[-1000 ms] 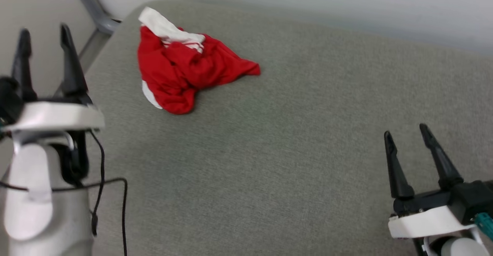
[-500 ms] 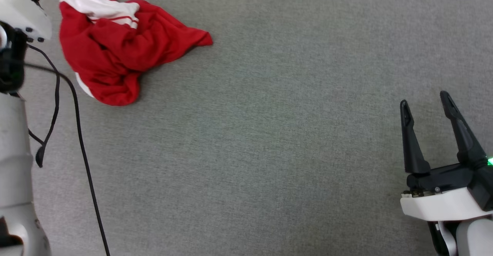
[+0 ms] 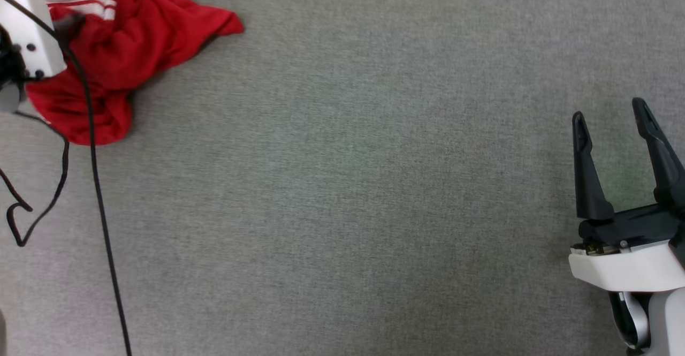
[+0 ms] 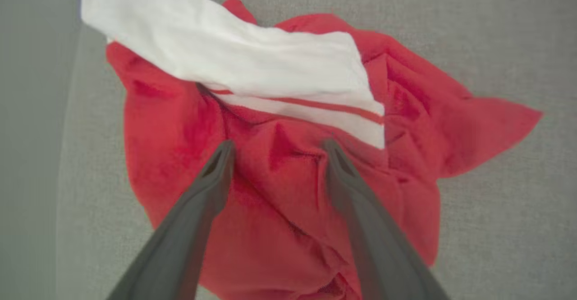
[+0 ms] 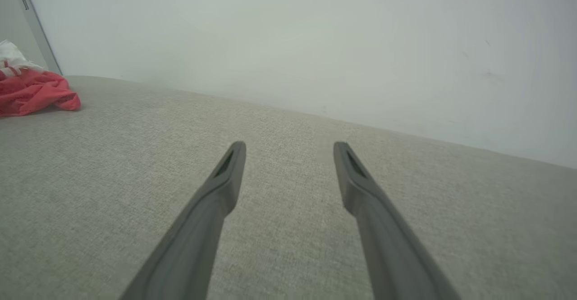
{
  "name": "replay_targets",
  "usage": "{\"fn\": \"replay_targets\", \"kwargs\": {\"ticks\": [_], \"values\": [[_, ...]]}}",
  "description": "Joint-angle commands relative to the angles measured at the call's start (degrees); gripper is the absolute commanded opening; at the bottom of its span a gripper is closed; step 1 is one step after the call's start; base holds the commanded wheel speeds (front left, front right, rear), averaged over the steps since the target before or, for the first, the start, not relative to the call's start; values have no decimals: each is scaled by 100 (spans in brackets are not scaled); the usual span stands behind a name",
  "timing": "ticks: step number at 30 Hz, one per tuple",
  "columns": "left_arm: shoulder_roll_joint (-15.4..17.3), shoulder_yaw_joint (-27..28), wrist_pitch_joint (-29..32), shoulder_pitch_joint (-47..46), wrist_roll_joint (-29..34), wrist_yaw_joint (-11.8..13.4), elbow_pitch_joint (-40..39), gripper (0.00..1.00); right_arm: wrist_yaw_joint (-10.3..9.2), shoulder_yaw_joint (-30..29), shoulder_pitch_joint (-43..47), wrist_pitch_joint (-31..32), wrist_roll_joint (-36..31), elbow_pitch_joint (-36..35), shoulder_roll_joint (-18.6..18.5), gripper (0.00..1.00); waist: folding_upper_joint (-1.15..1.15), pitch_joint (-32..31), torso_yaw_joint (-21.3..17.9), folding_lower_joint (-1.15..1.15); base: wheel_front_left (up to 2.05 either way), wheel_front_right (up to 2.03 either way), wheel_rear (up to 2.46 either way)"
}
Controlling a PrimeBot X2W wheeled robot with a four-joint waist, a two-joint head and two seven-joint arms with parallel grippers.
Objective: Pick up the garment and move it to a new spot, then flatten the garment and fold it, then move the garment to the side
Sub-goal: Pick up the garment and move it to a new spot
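Note:
The garment (image 4: 288, 191) lies crumpled on the grey fabric surface (image 3: 342, 184), red with a white sleeve (image 4: 234, 61) folded across its top. My left gripper (image 4: 277, 145) hangs open right over the red heap, one finger to each side of a raised fold; I cannot tell if the tips touch the cloth. In the head view the garment (image 3: 144, 35) sits at the top left, partly behind my left arm's white wrist housing (image 3: 29, 45). My right gripper (image 3: 611, 115) stands open at the lower right, far from it, with nothing between its fingers (image 5: 225, 187). The garment (image 5: 31, 94) is small at the right wrist view's far left.
A black cable (image 3: 99, 195) from my left arm hangs over the surface at the left. A pale wall (image 5: 315, 43) rises behind the surface's far edge, and a grey post (image 5: 34, 25) stands by the garment's corner.
The head camera has swung down and to the right, so the garment now sits in the top left corner. My left arm has reached forward over the garment. Both grippers stay open.

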Motion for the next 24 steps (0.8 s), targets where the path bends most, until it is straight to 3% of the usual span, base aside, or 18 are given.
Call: {"fn": "replay_targets", "kwargs": {"ticks": [1,6,14,16,24], "values": [[83,-111,217,-11,-88,2,114,100,-4,-11,-111,-12,-21,-43,-38,100,0,142,-92,-1,0,0,0],[102,-294,488,118,-338,1,368,100,-4,-10,-164,-12,-19,-66,-50,100,0,308,-170,-1,0,0,0],[-133,-889,582,500,-666,-4,910,100,-4,-22,-239,-12,-17,-32,-64,100,0,468,-219,-1,0,0,0],[-168,-979,477,518,-789,-5,944,2,-4,-41,-222,-12,-16,-6,-50,100,0,426,-210,-1,0,0,0],[558,-1352,-724,285,-901,-2,290,0,-4,-56,-31,-12,21,99,81,100,0,-86,-187,-1,0,0,0]]}}
